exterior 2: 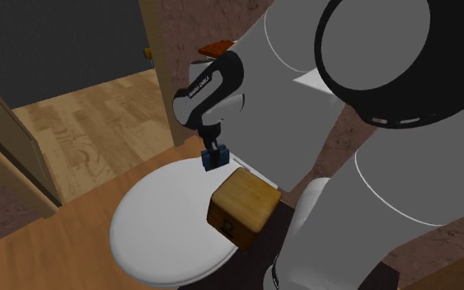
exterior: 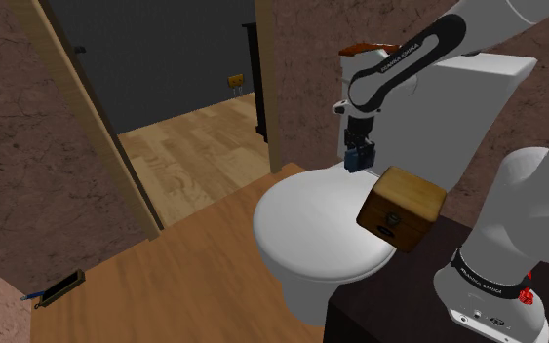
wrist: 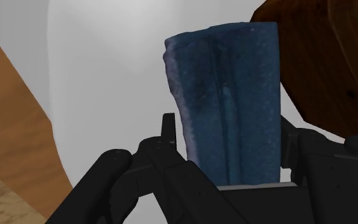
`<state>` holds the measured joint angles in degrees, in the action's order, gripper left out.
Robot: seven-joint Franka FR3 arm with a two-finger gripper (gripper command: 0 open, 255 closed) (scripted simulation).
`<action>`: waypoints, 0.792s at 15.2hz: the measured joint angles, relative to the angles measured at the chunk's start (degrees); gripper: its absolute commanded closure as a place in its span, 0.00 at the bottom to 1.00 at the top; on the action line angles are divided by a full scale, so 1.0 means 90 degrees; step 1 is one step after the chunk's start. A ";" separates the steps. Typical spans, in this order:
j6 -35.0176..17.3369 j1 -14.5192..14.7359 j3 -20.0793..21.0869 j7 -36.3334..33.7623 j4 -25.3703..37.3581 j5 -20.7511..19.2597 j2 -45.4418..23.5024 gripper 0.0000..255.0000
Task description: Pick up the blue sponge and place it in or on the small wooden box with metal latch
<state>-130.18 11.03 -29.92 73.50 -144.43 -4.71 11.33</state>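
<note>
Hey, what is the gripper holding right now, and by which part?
The blue sponge, clasped on its two long sides between the fingers; its far end sticks out past them.

Box [wrist: 311,63] cut by edge; sponge [wrist: 234,102] base hidden.

Gripper [exterior: 358,162] over the toilet lid, box close beside it, tank behind.
White toilet lid [exterior: 306,229] under the gripper is bare, with broad free room toward the shoulder view's left and lower left. Wooden box [exterior: 402,207] sits at the lid's edge by the dark stand [exterior: 389,304], just beside the gripper on the shoulder view's right. Its top face is uncovered and reachable from above. The blue sponge [wrist: 228,95] clasped in the fingers hangs near the box's upper edge, apart from it. The toilet tank [exterior: 477,107] rises right behind the gripper and blocks that side. The arm's own bulky lower link [exterior: 535,200] crowds the space beyond the box.
</note>
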 measured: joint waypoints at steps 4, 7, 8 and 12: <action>0.0392 -0.0036 0.0068 -0.0111 0.0142 -0.0119 0.0273 1.00; 0.0687 -0.0054 0.0122 -0.0180 0.0275 -0.0179 0.0447 1.00; 0.0792 -0.0062 0.0130 -0.0184 0.0339 -0.0193 0.0492 1.00; 0.1183 -0.0079 0.0208 -0.0267 0.0528 -0.0250 0.0706 1.00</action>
<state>-119.53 10.32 -28.04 71.10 -139.68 -6.96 17.69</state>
